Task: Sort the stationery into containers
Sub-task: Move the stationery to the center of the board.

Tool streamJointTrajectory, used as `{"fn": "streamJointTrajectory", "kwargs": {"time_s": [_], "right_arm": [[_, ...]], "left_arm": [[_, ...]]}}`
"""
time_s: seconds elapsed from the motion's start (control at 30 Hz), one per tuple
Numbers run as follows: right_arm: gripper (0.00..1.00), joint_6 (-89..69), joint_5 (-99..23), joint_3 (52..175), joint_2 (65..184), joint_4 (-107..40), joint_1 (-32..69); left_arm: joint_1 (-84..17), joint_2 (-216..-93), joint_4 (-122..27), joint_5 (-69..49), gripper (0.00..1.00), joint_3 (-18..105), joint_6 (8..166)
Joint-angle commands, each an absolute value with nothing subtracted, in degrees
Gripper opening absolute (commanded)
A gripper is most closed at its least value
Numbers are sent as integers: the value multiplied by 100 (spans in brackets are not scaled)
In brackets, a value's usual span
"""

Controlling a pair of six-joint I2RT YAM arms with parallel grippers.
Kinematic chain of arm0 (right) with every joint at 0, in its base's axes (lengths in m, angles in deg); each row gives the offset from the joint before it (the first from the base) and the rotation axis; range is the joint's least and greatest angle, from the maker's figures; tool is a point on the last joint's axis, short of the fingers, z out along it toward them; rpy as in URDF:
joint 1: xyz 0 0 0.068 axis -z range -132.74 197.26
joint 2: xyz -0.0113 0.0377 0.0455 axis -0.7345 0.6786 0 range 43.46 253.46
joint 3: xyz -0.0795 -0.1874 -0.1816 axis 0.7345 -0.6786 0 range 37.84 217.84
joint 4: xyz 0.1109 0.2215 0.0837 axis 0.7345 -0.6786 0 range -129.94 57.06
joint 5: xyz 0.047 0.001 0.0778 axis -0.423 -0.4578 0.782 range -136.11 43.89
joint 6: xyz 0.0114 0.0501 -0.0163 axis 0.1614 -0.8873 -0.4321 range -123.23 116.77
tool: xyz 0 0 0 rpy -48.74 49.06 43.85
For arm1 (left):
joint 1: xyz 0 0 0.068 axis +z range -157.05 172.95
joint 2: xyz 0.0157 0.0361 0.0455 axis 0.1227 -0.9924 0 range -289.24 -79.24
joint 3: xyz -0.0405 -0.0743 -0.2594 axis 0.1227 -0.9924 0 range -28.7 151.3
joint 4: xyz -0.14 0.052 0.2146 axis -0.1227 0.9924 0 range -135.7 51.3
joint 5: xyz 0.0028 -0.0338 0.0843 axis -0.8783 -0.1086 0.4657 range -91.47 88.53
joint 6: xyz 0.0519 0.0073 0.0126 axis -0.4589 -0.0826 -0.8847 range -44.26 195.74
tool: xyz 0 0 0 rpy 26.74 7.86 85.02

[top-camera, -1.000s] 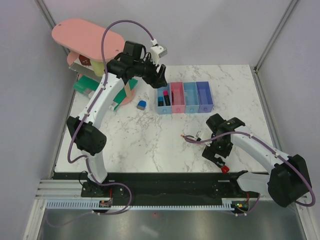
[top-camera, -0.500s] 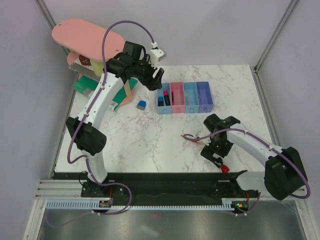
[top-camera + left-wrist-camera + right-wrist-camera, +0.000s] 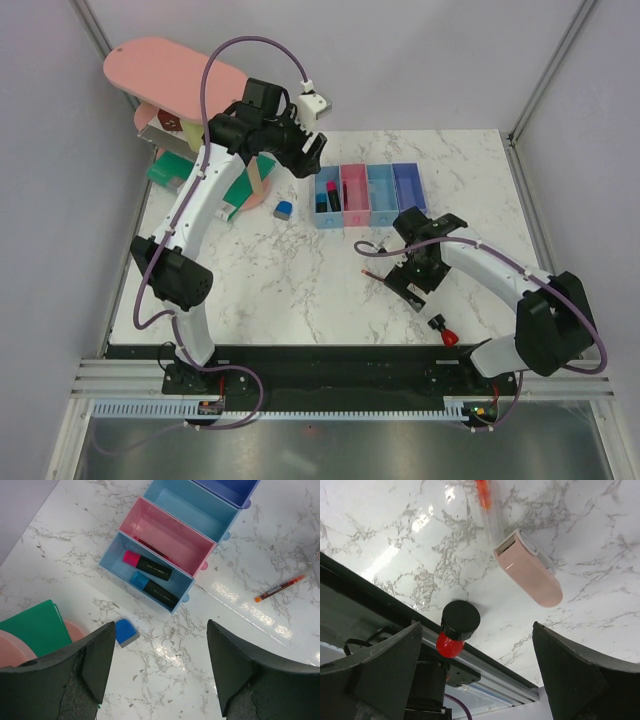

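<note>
A white marble table (image 3: 290, 290) sat between grey walls. We saw the right gripper (image 3: 412, 284) spread wide and empty, hovering low. Near it lay the round red-and-black knob (image 3: 457, 627). Just beyond, the pale pink eraser (image 3: 530, 575) seemed to touch the thin red pen (image 3: 485, 497). We judged a pickup was starting, and the next move called for closing on one item without nudging its neighbours. The left gripper (image 3: 160, 630), parted and holding nothing, hung near the small blue-white block (image 3: 125, 631). Farther on stood the four bins (image 3: 135, 587), with two markers (image 3: 147, 566) in the nearest. A green flat box (image 3: 35, 630) lay beside its left finger.
</note>
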State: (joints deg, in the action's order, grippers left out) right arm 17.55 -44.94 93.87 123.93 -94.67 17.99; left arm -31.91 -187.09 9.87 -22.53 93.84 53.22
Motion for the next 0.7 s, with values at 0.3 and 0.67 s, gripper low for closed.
{"fn": "streamJointTrajectory", "kwargs": {"time_s": [0.3,0.67], "right_arm": [[98,1461,-4919,9612,12898,-9929,1738],[98,1742,-4428,9489,12688,-9922,1729]], "left_arm": [[-3183,-18550,1196,-2019,80,9469,4911],[-3192,-18691,1301,-2028,81,9760,4920]]}}
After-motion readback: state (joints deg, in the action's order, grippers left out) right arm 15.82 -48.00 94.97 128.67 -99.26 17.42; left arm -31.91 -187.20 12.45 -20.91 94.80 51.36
